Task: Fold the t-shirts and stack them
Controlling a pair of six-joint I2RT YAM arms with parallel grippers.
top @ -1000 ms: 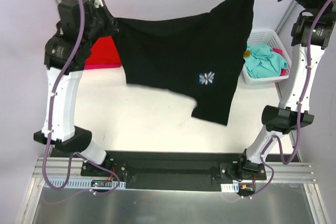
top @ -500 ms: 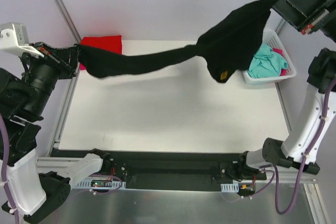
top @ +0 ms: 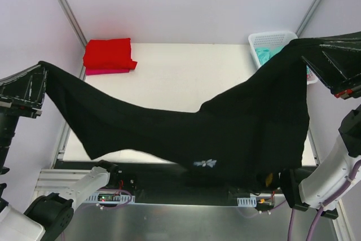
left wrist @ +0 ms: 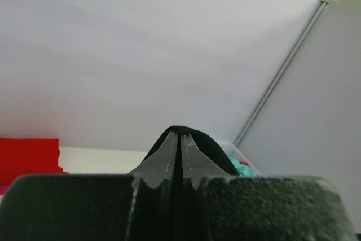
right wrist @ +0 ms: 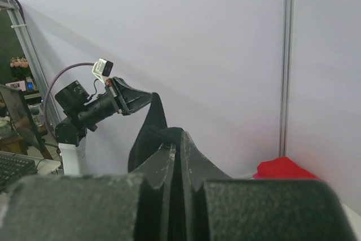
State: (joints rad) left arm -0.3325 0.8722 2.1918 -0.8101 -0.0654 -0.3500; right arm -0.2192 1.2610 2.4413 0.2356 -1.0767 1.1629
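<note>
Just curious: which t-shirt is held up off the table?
The black t-shirt, stretched in mid-air between the left hand and right hand. The red t-shirt lies folded on the table; the teal t-shirt sits in the basket.

The light is bright, soft and even, falling from overhead, and it leaves the white table [top: 186,77] nearly shadowless. The black t-shirt [top: 237,134] swallows it, so its folds barely read and its print looks smeared. In the wrist views, the left gripper [left wrist: 176,136] and right gripper [right wrist: 176,134] sit grainy and soft against the lens. The wall [left wrist: 141,55] fades gently darker toward one side.
</note>
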